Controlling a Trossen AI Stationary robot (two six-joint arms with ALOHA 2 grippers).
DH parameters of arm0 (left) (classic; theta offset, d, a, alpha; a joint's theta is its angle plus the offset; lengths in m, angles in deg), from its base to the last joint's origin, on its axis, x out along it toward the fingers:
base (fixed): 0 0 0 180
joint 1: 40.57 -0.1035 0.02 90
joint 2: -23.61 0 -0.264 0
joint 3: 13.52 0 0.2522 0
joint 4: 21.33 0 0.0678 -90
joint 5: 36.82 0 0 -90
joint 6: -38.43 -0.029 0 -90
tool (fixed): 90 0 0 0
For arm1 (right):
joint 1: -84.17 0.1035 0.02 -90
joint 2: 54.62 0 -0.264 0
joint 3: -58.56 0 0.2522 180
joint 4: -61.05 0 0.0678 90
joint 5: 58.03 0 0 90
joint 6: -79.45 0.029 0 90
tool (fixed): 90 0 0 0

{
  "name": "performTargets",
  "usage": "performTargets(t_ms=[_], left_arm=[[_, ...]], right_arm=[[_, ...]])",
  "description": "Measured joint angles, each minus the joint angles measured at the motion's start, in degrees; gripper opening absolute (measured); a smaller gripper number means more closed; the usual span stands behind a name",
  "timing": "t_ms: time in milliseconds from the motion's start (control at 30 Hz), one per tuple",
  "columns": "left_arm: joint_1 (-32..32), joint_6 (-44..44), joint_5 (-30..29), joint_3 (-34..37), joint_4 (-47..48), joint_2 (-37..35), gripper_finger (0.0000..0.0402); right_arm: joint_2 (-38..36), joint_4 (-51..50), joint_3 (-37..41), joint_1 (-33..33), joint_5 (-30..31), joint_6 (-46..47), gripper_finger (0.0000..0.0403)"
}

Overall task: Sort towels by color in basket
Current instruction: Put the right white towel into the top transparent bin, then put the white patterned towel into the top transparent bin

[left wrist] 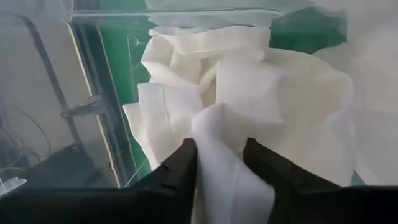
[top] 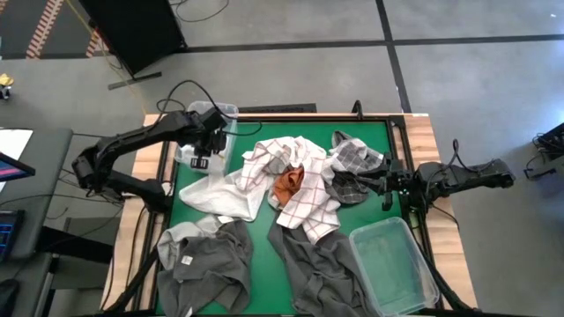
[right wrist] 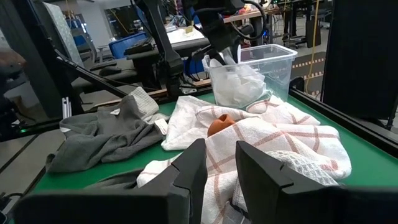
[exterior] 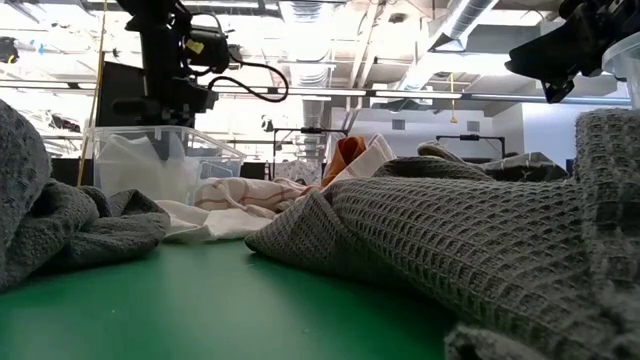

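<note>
The left gripper (top: 201,151) is hanging over a clear bin (top: 208,132) at the far left corner of the green table (top: 256,264). Its fingers (left wrist: 180,167) are sitting on both sides of a fold of white towel (left wrist: 249,106), but I cannot tell if they are squeezing it or letting it go. Much of that towel is lying inside the bin.

The right gripper (top: 382,185) is waiting at the table's right side, near a checked grey towel (top: 357,158). Its jaws are a little apart with nothing between them.

In the middle, white towels with thin lines (top: 308,198) are lying in a heap around a rust orange towel (top: 289,183), which is mostly covered. Dark grey towels (top: 207,260) are spreading along the near edge, beside another clear bin (top: 392,264). In the low view, a big grey towel (exterior: 450,240) is blocking most of the table.
</note>
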Motion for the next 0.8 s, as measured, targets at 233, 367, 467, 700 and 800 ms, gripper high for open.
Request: performTargets(t_ms=[233,367,467,700,800], left_arm=[[0.8,3.9,0.0,-7.3,0.4,0.0,0.0195],[2.8,5.1,0.0,-12.9,0.3,0.0,0.0208],[5.0,6.4,1.4,-16.0,-1.1,0.0,0.0208],[13.1,9.6,9.9,-17.1,-12.6,0.4,0.0208],[16.2,10.2,10.2,-17.0,-16.8,2.8,0.0208]], right_arm=[[0.0,0.0,0.0,0.0,0.0,-0.1,0.0118],[0.0,0.0,0.0,0.0,0.0,-0.8,0.0118],[0.0,0.0,0.0,0.0,0.0,-1.0,0.0118],[0.0,0.0,0.0,0.0,0.0,-1.7,0.0118],[0.0,0.0,0.0,0.0,0.0,-1.7,0.0118]])
